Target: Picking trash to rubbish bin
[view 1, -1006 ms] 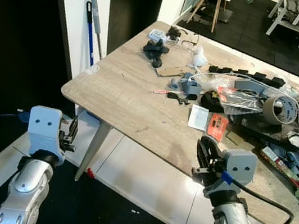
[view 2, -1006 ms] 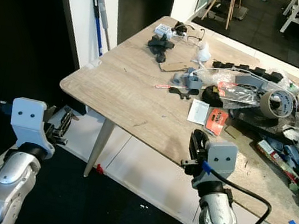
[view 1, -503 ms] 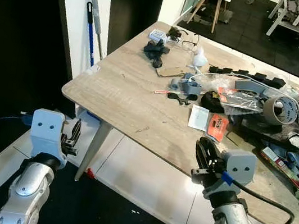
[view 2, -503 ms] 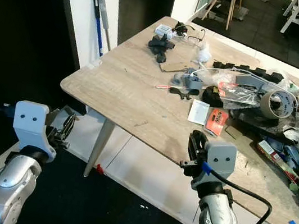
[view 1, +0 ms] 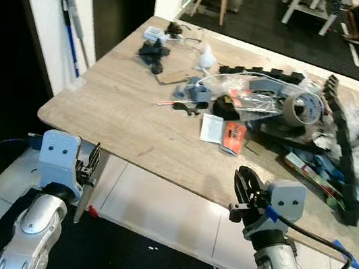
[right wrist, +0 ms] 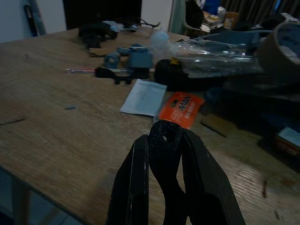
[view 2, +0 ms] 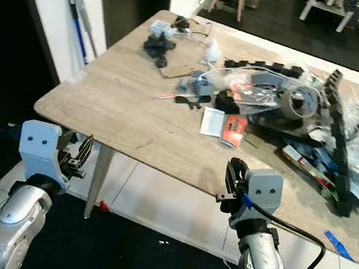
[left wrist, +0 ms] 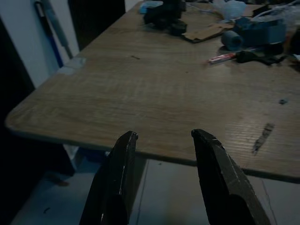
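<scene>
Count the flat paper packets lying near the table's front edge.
2: the white leaflet and the orange packet beside it, on the table. More may be hidden under the clutter.

Left gripper [view 1: 92, 161]: raised at 8 o'clock, fingers parted. Right gripper [view 1: 244, 189]: raised at 5 o'clock, fingers closed on a black object.

The surface [view 1: 129, 109] stands ahead, its left half bare and clutter on its right half. A tape roll [view 1: 302, 109] sits behind a leaflet [view 1: 211, 127]; a broom [view 1: 70, 25] leans on the wall to the left.
</scene>
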Motion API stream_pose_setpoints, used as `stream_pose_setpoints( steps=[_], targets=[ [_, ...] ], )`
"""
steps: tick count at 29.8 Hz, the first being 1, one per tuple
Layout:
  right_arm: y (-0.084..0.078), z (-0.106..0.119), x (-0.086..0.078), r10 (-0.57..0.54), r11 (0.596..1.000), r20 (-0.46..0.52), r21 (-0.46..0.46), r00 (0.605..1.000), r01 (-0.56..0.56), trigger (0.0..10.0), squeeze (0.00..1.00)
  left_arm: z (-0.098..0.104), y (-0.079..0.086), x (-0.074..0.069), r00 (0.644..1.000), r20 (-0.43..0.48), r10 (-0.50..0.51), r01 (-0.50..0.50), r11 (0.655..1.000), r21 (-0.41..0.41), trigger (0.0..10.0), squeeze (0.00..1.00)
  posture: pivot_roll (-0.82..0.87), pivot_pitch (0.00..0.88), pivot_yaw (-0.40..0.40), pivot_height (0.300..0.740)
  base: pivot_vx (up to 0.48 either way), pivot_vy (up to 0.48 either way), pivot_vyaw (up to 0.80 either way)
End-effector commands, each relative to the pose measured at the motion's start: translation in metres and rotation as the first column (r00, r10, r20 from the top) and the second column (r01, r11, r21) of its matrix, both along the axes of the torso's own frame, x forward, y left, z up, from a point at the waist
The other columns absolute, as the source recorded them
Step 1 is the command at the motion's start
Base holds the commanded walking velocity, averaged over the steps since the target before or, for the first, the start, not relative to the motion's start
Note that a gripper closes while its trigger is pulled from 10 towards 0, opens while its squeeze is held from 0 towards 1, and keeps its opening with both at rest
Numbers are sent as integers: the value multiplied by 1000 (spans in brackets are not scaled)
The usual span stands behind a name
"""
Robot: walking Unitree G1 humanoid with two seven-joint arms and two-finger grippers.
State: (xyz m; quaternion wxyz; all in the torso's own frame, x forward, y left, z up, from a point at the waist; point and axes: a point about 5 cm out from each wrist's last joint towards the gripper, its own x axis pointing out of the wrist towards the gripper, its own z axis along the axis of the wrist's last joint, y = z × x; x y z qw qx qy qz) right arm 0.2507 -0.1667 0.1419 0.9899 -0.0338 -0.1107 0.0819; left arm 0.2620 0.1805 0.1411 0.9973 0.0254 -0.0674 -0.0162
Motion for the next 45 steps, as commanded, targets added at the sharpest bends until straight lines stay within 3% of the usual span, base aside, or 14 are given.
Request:
stream_pose_setpoints(
  steps=[1,45],
  targets=[
    [-2,1,-1,-4,1000,-3,6,1000,5,10000,0,-1,-2,-3,1000,-9,-3,3,1000,-11,10000,0,-41,162,-28,740,0,0,-438],
    [2,6,5,23,1000,4,14,1000,-23,10000,0,1,-1,0,1000,-1,13,-13,1000,-10,10000,0,-37,152,-41,740,0,0,-531]
  ],
)
